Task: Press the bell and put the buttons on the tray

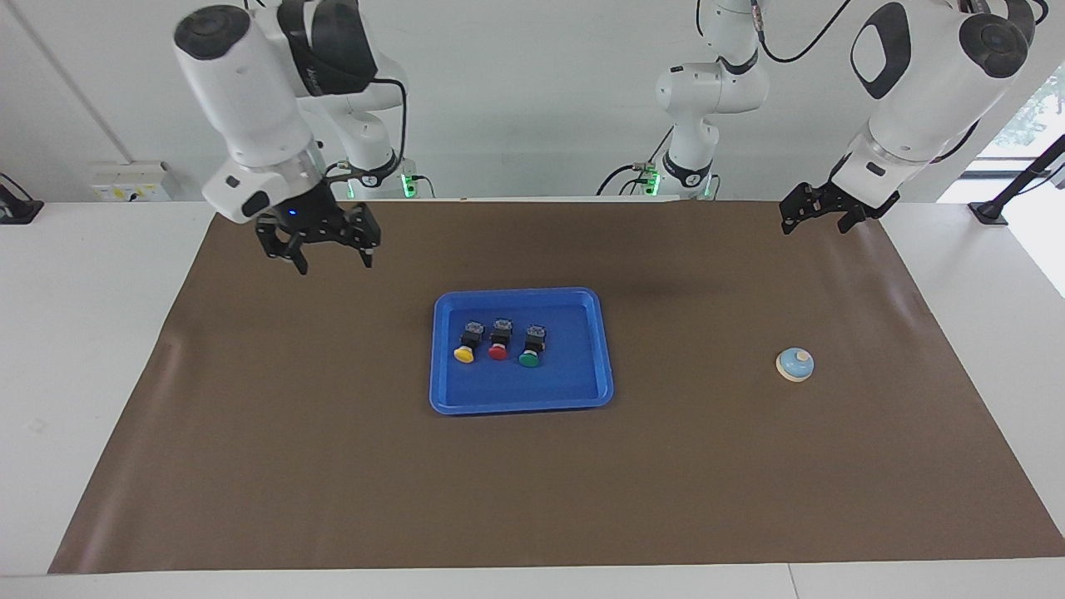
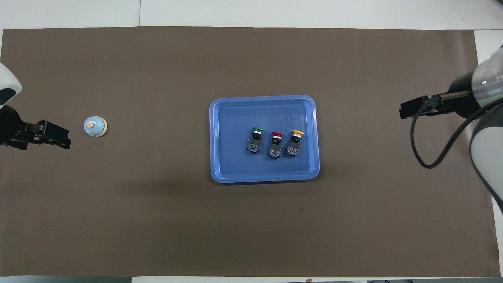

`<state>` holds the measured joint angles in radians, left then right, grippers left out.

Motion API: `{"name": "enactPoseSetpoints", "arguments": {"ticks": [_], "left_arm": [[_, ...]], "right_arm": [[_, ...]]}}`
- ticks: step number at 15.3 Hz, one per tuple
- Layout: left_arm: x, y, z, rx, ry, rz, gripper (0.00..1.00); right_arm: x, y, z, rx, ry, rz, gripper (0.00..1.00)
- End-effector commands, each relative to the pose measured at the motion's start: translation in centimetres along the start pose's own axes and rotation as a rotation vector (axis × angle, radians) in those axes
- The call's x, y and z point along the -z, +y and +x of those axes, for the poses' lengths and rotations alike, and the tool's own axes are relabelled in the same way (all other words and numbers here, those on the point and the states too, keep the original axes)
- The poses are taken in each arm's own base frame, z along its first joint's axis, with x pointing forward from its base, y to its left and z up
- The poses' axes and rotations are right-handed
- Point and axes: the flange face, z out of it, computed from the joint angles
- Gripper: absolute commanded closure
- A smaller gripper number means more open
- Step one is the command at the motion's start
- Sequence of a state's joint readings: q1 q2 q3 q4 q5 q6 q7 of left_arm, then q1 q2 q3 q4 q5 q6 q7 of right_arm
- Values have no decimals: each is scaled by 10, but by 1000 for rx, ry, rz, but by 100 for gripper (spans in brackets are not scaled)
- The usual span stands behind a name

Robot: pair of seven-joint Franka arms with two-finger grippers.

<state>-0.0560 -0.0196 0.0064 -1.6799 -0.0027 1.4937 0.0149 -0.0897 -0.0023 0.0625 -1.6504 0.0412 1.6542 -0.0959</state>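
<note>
A brown mat (image 1: 532, 466) covers most of the worktop. The blue tray (image 1: 582, 391) lies at the mat's centre, well apart from both short edges, its long sides parallel to the mat's long edges.

The right gripper (image 1: 329, 258) hangs in the air over the mat near the middle of the short edge at the right arm's end; its two fingers are spread apart and hold nothing. The left gripper (image 1: 819, 218) hangs over the middle of the mat's short edge at the left arm's end, fingers likewise spread and empty. In the overhead view the left gripper (image 2: 59, 140) shows just beside the bell (image 2: 95, 126) but is raised above the mat and not touching it.

The bell rests upright on the mat near the short edge at the left arm's end.

Three buttons lie in a row inside the tray: yellow button (image 1: 466, 348), red button (image 1: 499, 343), green button (image 1: 531, 349). Each lies on its side, cap pointing away from the robots.
</note>
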Motion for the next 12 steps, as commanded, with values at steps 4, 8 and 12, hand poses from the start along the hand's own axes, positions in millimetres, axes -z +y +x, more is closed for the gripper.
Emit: {"name": "enactPoseSetpoints", "arguments": {"ticks": [4, 8, 12], "left_arm": [[6, -2, -3, 14, 3, -11, 0], [6, -2, -3, 14, 3, -11, 0], [6, -2, -3, 14, 3, -11, 0]], "right_arm": [[-8, 19, -10, -24, -38, -9, 0], [-11, 21, -12, -25, -54, -40, 0], [-13, 16, -14, 0, -80, -93, 0]]}}
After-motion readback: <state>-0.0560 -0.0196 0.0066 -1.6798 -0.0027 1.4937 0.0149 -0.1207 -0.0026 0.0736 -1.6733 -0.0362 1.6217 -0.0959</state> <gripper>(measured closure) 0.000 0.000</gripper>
